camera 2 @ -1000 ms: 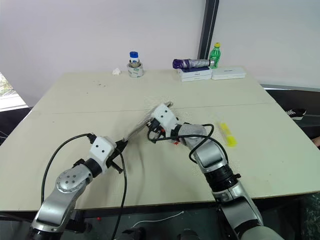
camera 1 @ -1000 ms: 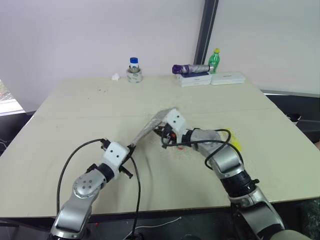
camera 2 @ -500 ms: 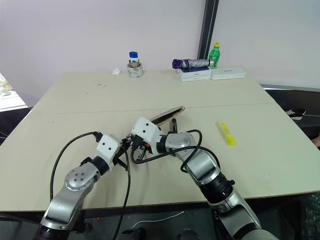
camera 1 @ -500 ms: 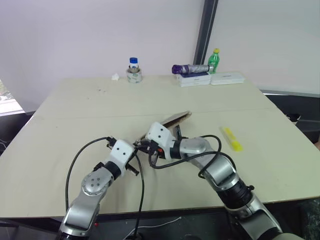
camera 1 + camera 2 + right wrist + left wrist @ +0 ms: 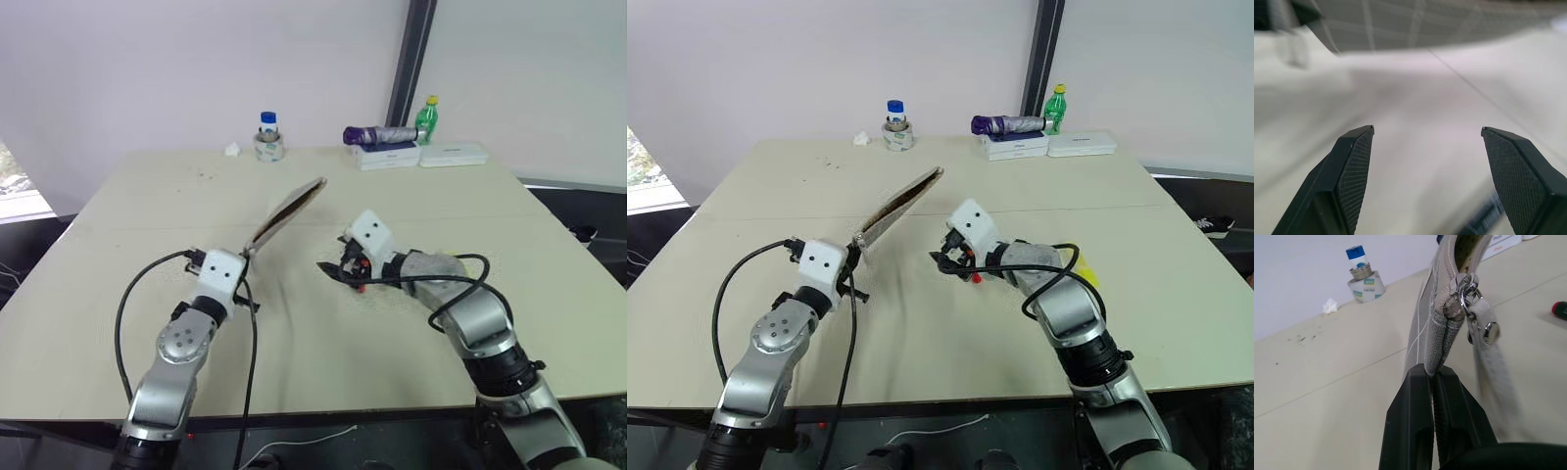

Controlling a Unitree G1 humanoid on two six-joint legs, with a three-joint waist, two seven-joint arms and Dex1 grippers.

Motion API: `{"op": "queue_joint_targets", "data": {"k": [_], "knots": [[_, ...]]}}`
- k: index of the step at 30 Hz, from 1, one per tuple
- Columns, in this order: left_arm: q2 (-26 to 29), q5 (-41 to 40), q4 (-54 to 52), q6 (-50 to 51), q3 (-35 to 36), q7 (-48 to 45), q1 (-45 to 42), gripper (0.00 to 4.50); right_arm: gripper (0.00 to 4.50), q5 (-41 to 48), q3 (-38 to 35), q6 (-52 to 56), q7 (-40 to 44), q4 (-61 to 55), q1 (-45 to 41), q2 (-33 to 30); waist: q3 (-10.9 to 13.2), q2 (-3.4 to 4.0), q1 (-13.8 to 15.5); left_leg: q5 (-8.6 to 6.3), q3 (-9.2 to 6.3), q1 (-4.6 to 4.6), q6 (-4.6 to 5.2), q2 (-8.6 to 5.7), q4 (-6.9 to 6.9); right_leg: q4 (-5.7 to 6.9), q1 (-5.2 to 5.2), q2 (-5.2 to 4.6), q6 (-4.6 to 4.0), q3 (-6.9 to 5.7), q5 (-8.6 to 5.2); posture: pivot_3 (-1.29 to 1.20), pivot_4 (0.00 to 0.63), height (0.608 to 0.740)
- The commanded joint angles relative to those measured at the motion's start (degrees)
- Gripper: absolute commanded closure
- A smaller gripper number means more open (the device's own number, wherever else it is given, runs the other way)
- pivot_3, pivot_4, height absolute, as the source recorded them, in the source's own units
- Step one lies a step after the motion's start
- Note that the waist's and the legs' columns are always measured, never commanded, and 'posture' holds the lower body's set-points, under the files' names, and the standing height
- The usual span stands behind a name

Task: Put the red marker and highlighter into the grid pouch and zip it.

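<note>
Grid pouch [image 5: 1426, 328] of grey woven fabric pinched in clenched left jaws; ridged black right jaws spread, empty

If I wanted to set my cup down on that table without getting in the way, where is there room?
Bare tabletop lies left of the grid pouch, and more between the pouch and the back row. It is crowded mid-table, where the left gripper lifts the pouch and the right gripper hangs open, and along the back by the jar and boxes.
</note>
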Motion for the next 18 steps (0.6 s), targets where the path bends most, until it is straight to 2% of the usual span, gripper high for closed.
{"op": "queue_joint_targets", "data": {"k": [1,13,16,18], "knots": [[0.82,1.11,-0.02,0.44,0.25,0.19,-1.28,4.50,0.89,0.60,-2.84,2.69,-2.84,1.25,0.52,1.10,0.00,0.00,0.02,0.00,0.00,0.00,0.00,0.00,0.01,0.00,0.00,0.00,0.00,0.00,0.00,0.00,0.150,0.737],[0.29,1.26,1.42,1.58,-1.63,-1.37,-1.10,4.50,0.89,0.18,-6.05,8.92,-13.00,8.59,2.61,6.52,0.00,0.00,0.04,0.00,0.00,-0.01,0.00,0.00,0.01,0.00,0.00,0.00,0.00,0.00,0.00,0.00,0.150,0.737],[0.19,1.13,1.25,1.53,-1.75,-1.55,-1.00,4.50,1.80,-0.41,-5.75,8.80,-13.93,9.47,2.78,6.22,0.00,0.00,0.00,0.00,0.01,-0.01,0.00,-0.01,0.01,0.00,0.00,0.00,0.00,0.01,0.00,0.00,0.150,0.737],[0.12,0.94,1.20,1.49,-1.75,-1.80,-0.95,4.50,2.78,-0.21,-5.81,8.76,-14.06,9.64,2.72,6.01,0.00,0.00,-0.04,0.00,0.00,0.00,0.00,0.00,0.00,0.00,0.00,0.00,0.00,0.00,0.00,0.00,0.150,0.737]]}}
